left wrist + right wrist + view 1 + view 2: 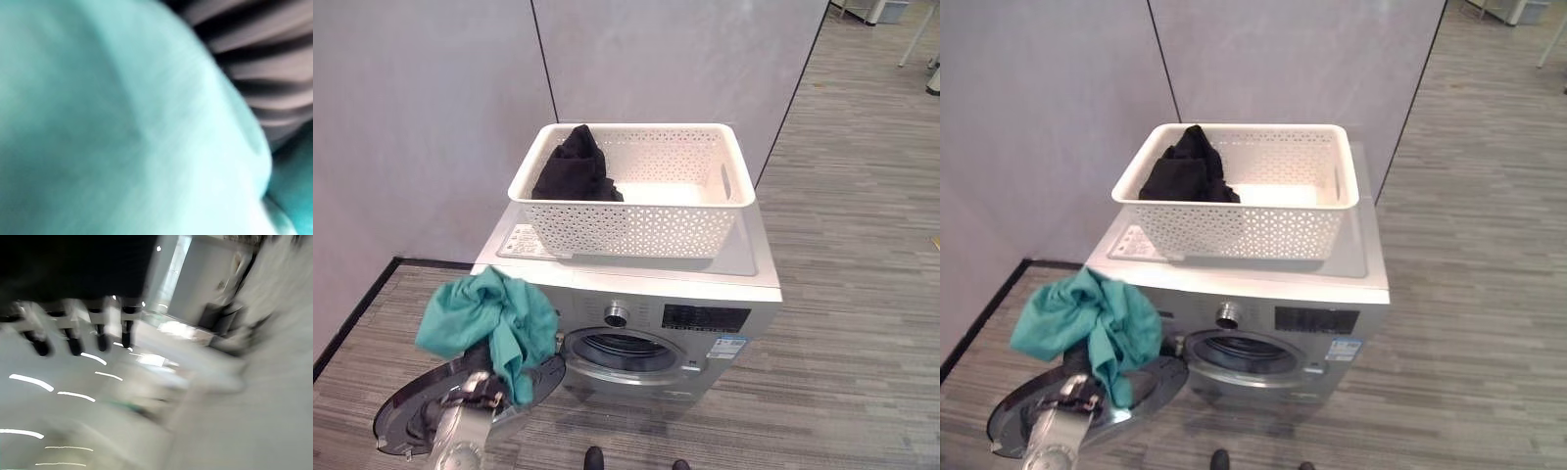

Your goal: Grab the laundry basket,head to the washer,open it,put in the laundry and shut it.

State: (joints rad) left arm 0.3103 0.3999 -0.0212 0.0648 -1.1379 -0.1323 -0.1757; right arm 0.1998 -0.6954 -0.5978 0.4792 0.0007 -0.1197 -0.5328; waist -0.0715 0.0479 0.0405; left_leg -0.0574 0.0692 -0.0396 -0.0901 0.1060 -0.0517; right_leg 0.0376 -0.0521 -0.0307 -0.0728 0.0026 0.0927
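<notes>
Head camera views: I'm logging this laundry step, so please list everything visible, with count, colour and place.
Washer: one, silver, by the grey wall.
Door: one, black-rimmed, swung open at the washer's lower left.
Basket: one, white, on top of the washer.
Dark garment: one, black, in the basket's left end.
Teal cloth: one, bunched, held above the door.
Left hand: under the cloth, fingers hidden.
Right hand: fingers straight, holding nothing.

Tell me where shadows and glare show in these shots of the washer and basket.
Left eye view: the white perforated plastic basket casts a thin soft shadow on the silver washer top, and the washer's round opening shines along its chrome rim. Left wrist view: the teal cloth is brightly lit, dimmer at one side. Right wrist view: white light streaks run past the right hand.
</notes>
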